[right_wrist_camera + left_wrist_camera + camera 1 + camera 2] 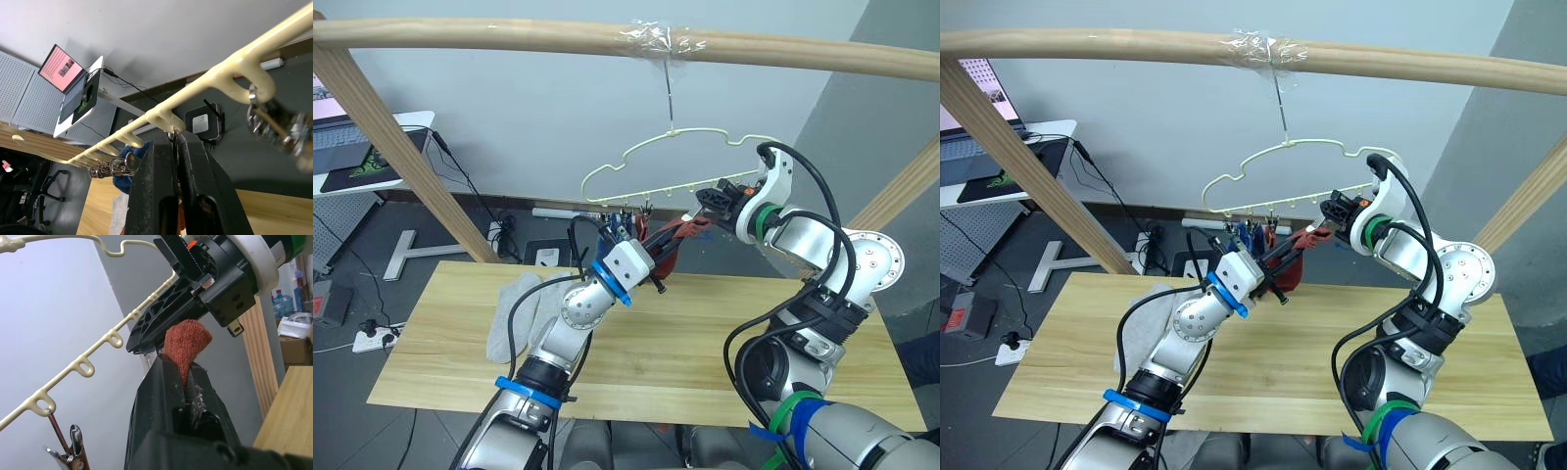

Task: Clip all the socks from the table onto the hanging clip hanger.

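**A:** Where does the sock stand now?

**B:** The left gripper (674,238) is clamped on the rust red sock (186,341), its fingers pressed together on the fabric with a rounded tip of it poking out beyond them. It holds that tip up just under the bottom bar of the clip hanger (674,148), right against the right gripper (705,204).

**A:** And the right one?

**B:** Its fingers (159,196) are close together around the stem of one metal clip (168,139) hanging from a loop of the hanger. I judge it is pinching that clip to open it, though the clip's mouth is hidden.

**A:** So how to do it well?

**B:** Feed the sock tip into the clip's mouth from about 7 o'clock, deep enough that the clip bites knit and not just the edge. The right should let the clip shut first; only then should the left let go. The hanger hangs from a thin hook on the wooden rail (509,37), so push gently or it will swing.

**A:** What is left?

**B:** Two light grey socks (517,313) lie on the table (705,333) at about 9 o'clock of the left arm; others already hang from the clips on the left (625,230)
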Robot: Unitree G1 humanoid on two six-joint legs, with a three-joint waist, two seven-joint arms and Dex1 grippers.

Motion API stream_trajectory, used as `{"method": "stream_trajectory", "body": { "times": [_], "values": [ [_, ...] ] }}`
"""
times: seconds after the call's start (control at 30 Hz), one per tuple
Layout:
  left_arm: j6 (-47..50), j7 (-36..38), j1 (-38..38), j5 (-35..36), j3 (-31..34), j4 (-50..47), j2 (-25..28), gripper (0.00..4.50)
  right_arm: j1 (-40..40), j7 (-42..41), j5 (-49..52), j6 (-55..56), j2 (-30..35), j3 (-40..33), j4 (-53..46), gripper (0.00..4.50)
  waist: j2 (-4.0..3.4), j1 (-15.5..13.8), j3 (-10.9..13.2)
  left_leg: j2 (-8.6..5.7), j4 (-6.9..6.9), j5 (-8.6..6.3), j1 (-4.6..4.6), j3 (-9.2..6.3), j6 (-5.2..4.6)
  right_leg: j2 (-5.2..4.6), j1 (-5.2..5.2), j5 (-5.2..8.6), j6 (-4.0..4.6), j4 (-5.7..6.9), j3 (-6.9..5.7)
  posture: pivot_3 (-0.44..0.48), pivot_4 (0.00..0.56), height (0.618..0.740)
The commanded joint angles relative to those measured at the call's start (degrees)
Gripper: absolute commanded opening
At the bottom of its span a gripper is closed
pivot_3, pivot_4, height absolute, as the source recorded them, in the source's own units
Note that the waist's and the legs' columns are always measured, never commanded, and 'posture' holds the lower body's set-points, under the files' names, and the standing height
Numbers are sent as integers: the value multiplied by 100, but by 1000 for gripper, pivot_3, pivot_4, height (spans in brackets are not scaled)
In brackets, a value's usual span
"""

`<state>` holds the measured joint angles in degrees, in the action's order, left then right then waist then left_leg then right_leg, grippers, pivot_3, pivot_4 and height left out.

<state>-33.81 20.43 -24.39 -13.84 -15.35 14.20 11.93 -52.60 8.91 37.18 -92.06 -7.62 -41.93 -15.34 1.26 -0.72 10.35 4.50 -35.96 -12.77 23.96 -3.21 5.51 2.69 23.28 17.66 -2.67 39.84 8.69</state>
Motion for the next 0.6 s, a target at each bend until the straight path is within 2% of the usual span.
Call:
{"method": "stream_trajectory", "body": {
  "times": [0.03, 0.13, 0.47, 0.5, 0.6],
  "values": [
    [-86, -133, -95, -68, -34, -76, -54, 25, -82, 141, 46, -44, -264, -171, -111, 0, 0, 2, 0, 0, 0, 0, 0, 0, 0, 0, 0, 0, 0, 0, 0, 49, 154, 740],
    [-45, -145, -96, -70, -41, -101, -93, 0, -90, 141, 98, -44, -261, -197, -97, 766, 0, 4, 0, 0, 0, 0, 1, 0, 0, 0, 0, 0, 0, 0, 0, 49, 154, 740],
    [323, 67, -30, 256, -53, -209, -241, 0, -86, -156, 618, -44, 34, -174, -245, 4242, -1, 135, 0, 1, 3, 0, 3, 0, 0, 0, 4, 0, 0, 2, 1, 58, 140, 740],
    [419, 108, -20, 324, -44, -214, -268, 0, -66, -196, 710, -44, 90, -159, -283, 4447, -1, 143, 0, 1, 3, 0, 3, 0, 0, 0, 4, 0, 0, 2, 1, 58, 140, 740],
    [808, 341, 36, 661, -25, -237, -370, 0, 143, -401, 1046, -44, 394, 13, -574, 4447, -1, 150, 0, 0, 2, 0, 5, -1, 0, 0, 4, 0, 0, 2, -1, 51, 137, 740]
  ]
}}
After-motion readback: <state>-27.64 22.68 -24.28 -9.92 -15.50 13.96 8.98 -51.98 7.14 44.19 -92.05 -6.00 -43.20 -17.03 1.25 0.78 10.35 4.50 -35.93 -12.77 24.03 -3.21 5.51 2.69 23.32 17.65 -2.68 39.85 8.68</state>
